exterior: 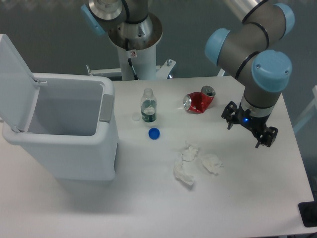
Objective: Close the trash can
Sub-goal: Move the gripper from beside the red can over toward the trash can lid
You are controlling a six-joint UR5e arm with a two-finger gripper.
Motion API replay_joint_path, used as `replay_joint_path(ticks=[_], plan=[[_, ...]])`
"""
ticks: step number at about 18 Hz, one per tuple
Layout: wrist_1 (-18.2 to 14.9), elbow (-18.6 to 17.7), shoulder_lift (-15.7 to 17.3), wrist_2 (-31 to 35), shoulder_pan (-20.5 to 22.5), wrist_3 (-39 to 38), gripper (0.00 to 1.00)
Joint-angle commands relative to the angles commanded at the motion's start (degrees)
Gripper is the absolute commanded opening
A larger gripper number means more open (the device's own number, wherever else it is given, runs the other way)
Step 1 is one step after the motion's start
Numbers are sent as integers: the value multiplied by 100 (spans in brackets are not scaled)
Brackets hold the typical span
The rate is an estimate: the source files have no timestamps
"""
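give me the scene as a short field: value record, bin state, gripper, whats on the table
trash can: white bin on the left of the table, open
lid: hinged up at the bin's left side, standing open
gripper: over the right of the table, far from the bin, holding nothing; open
bottle: clear, upright, uncapped, right of the bin
blue cap: lying in front of the bottle
red soda can: crushed, on its side
crumpled tissues: several white pieces, centre of the table

- Arm (247,37): thick grey tube links, pale blue caps on the joints.
- Base column (134,54): white, with a small red-marked sticker and a black cable.
- Hand (249,130): black, with one small blue light.
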Motion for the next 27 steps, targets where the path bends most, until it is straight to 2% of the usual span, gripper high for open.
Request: replay_joint_path(ticks=[5,6,8,14,16,19,22,24,27], plan=[[44,-167,35,-201,17,-26,100],[157,-316,35,-228,9,-44,100],[613,-501,53,-237,-9,-297,100],[633,-537,176,-333,35,-833,100],[650,-650,290,-640,140,-1159,100],[633,-634,527,-1097,211,-1256,100],[633,-607,755,-1335,167,-1887,99],[624,-616,949,-1510,27,-2510,92],[624,-625,1326,-1809,-254,-3425,66]])
